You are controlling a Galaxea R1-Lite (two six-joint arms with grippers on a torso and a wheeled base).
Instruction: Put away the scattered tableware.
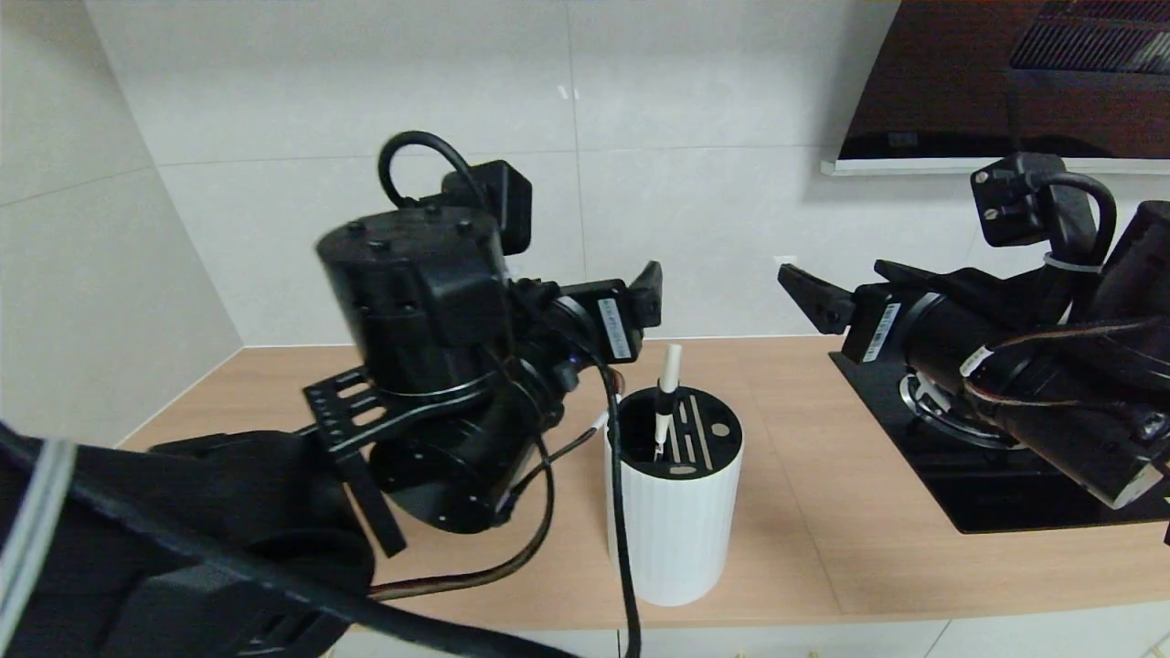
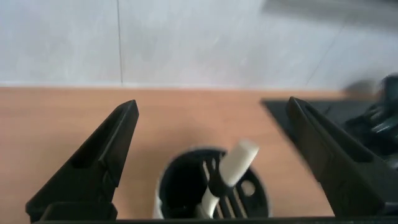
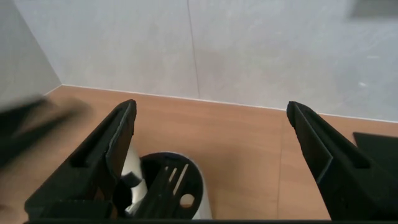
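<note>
Utensil [image 1: 672, 362] stands handle-up in the white holder [image 1: 675, 530] on the counter [image 1: 804, 548], the left gripper [image 2: 211, 107] spread wide and empty above it and the right gripper [image 3: 211, 107] likewise empty nearby, so this piece looks stowed, though whether more remains is unclear.

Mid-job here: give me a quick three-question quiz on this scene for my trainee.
1. True or false: the white-handled utensil stands in the white holder.
2. The left gripper has its jaws: A open, B shut on the utensil, C shut on nothing.
3. Fill in: the black cooktop lies on the robot's ____ side of the holder.
Key: 1 true; 2 A; 3 right.
</note>
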